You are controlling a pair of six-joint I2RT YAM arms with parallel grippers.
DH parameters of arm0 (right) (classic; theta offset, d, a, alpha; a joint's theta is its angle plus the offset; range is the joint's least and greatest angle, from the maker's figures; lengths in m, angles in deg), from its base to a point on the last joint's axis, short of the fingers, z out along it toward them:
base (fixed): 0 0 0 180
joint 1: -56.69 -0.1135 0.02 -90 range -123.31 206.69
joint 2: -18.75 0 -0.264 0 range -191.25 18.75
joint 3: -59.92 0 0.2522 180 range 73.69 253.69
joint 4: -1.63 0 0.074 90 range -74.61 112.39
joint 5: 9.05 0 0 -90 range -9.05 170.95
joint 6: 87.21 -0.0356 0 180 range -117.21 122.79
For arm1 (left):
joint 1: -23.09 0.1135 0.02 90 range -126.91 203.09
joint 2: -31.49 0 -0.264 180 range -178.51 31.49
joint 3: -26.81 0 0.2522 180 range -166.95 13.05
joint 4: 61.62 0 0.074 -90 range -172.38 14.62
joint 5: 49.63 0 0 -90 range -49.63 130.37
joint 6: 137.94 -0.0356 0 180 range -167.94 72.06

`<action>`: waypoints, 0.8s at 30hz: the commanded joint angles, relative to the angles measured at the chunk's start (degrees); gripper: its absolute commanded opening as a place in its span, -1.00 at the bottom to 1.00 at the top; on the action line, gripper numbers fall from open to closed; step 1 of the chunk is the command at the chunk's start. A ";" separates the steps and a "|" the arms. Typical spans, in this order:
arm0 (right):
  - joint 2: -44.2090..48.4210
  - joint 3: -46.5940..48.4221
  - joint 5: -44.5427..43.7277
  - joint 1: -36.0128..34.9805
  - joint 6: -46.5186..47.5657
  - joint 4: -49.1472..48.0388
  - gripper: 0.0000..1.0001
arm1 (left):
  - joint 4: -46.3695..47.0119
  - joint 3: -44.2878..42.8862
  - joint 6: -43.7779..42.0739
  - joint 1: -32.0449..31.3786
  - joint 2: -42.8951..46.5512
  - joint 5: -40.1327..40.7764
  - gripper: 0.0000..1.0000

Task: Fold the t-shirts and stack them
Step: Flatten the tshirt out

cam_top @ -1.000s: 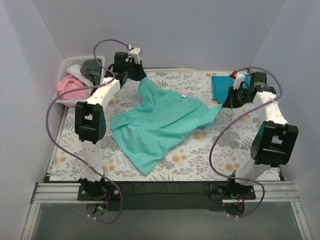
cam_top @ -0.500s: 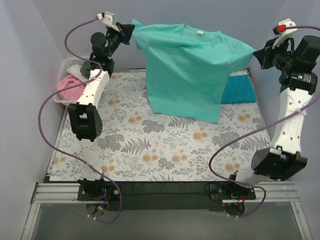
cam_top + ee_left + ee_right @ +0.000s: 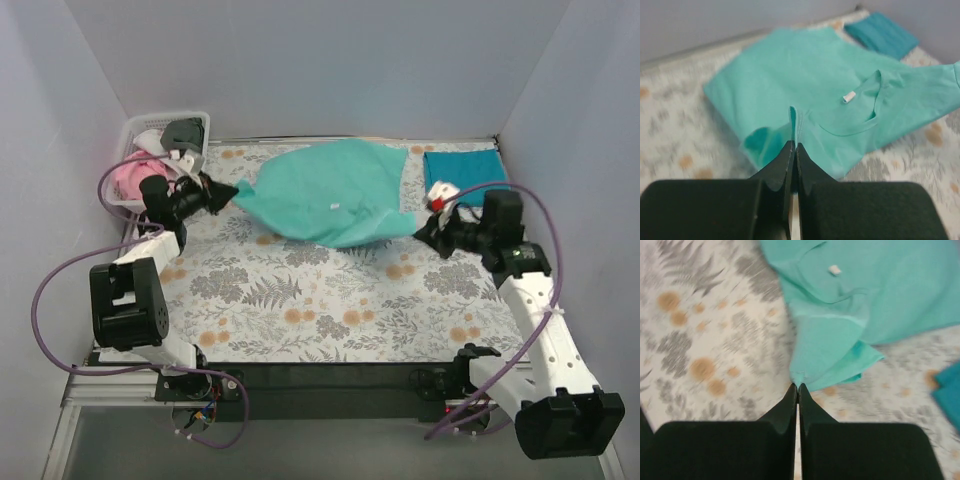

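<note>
The mint-turquoise t-shirt (image 3: 325,190) is stretched between my two grippers over the far middle of the floral cloth, its collar tag facing up. My left gripper (image 3: 228,190) is shut on its left edge, seen in the left wrist view (image 3: 794,145) pinching a fold of the shirt (image 3: 805,85). My right gripper (image 3: 422,228) is shut on its right corner; the right wrist view (image 3: 797,385) shows the fabric (image 3: 840,335) bunched at the fingertips. A folded darker teal-blue t-shirt (image 3: 460,172) lies at the far right, also in the left wrist view (image 3: 882,35).
A white basket (image 3: 130,135) at the far left holds pink, white and dark grey tees. The floral-print cloth (image 3: 330,300) covers the table. Grey walls enclose the left, back and right sides.
Both arms have come down from holding the mint shirt high and hanging. The shirt now lies low over the far middle of the cloth, still gripped at both ends.
</note>
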 commanded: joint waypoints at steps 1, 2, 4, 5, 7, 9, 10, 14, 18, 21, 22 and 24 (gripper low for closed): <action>6.84 -8.30 -4.44 -11.09 9.81 5.85 -0.97 | -10.94 7.20 -13.06 4.83 7.94 -7.39 -0.89; 8.60 -10.24 -6.20 -16.95 12.26 6.03 -0.97 | -18.28 8.25 -20.92 6.49 9.17 -8.08 -0.73; 10.10 -14.56 -11.38 -22.78 13.86 7.07 -0.62 | -26.67 8.53 -28.17 8.35 12.25 -8.18 -0.48; 11.06 -15.17 -12.88 -27.51 14.56 7.69 -0.32 | -31.32 8.18 -29.42 10.18 12.86 -8.17 -0.37; 11.51 -14.75 -16.05 -30.53 14.22 7.70 0.53 | -36.43 5.12 -33.90 12.04 13.40 -10.19 -0.19; 10.12 -13.26 -18.67 -31.07 12.29 6.65 0.73 | -41.72 2.74 -35.58 11.79 13.05 -10.54 0.13; 9.06 -10.72 -20.09 -30.98 11.50 5.60 0.73 | -42.43 0.90 -35.06 10.83 12.44 -10.72 0.19; -0.93 -4.65 -18.09 -24.85 5.09 1.82 0.65 | -46.21 -3.15 -36.64 -0.58 9.36 -0.20 0.21; -14.74 3.52 -11.50 -17.29 -2.29 0.32 0.39 | -40.60 -5.79 -31.99 -10.88 3.13 8.07 0.20; -26.25 11.87 -9.65 -14.20 -6.43 -0.21 0.20 | -40.51 -11.75 -31.28 -16.15 -5.11 12.99 0.17; -28.89 13.63 -9.12 -13.59 -7.74 -0.56 0.15 | -40.51 -13.34 -31.19 -18.69 -7.15 14.66 0.17; -36.10 18.97 -9.20 -13.58 -8.63 -1.17 0.07 | -40.68 -17.47 -30.93 -20.29 -12.32 18.43 0.15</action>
